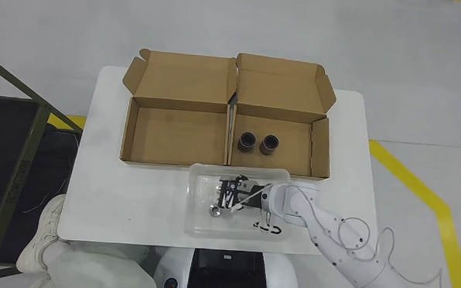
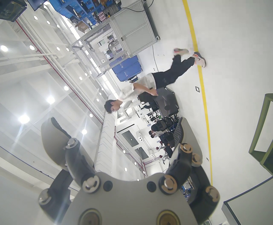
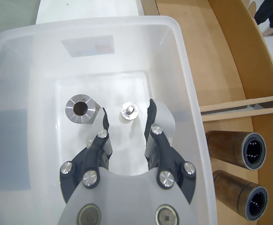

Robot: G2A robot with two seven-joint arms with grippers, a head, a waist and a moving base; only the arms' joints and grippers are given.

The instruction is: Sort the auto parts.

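My right gripper [image 3: 128, 114] [image 1: 227, 193] stands open inside the clear plastic bin [image 3: 185, 70] [image 1: 198, 220] at the table's front. A small silver stepped pin [image 3: 129, 110] lies on the bin floor between its fingertips, untouched as far as I can see. A larger silver sleeve [image 3: 81, 108] with a dark bore lies just outside one finger [image 3: 105, 119]. Two brown cylindrical bearings [image 3: 234, 149] [image 3: 238, 193] [image 1: 248, 142] [image 1: 271, 144] rest in the right cardboard box [image 1: 317, 148]. My left gripper [image 2: 117, 127] is open, holds nothing and points out into the room.
The left cardboard box [image 1: 177, 134] stands beside the right one, both with lids folded back. They sit right behind the bin on the white table [image 1: 97, 177]. A dark frame [image 1: 17, 158] stands off the table's left side.
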